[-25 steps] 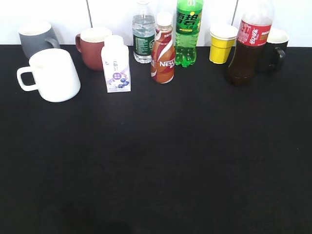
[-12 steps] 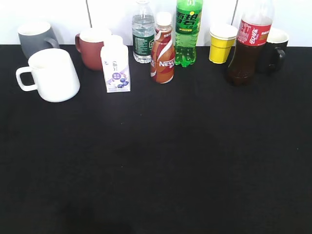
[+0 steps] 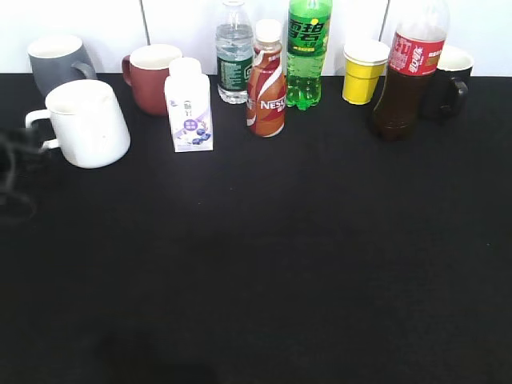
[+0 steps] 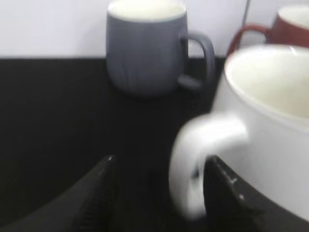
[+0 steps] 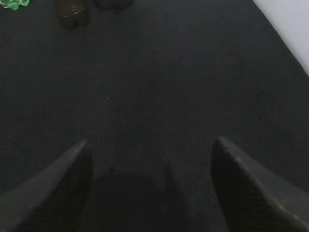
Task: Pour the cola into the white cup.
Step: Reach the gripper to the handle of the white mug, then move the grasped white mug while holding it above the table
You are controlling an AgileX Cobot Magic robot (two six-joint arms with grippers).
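The cola (image 3: 408, 76), a tall clear bottle of dark liquid with a red label, stands upright at the back right. Its base shows at the top of the right wrist view (image 5: 72, 12). The white cup (image 3: 88, 124) stands at the left, handle pointing left. My left gripper (image 3: 12, 160) is a dark blur at the left edge, by the handle. In the left wrist view the left gripper (image 4: 160, 162) is open, with the white cup's handle (image 4: 193, 169) between its jaws, close to the right finger. My right gripper (image 5: 150, 142) is open and empty over the black table (image 5: 159, 72).
Along the back wall stand a grey mug (image 3: 56, 60), a red-brown mug (image 3: 148, 76), a white carton (image 3: 190, 108), a water bottle (image 3: 234, 56), a Nestle bottle (image 3: 266, 84), a green bottle (image 3: 308, 52), a yellow paper cup (image 3: 364, 72) and a black mug (image 3: 450, 80).
My left gripper has come into the exterior view at the left edge, beside the white cup's handle. The bottles and cups stand as before.
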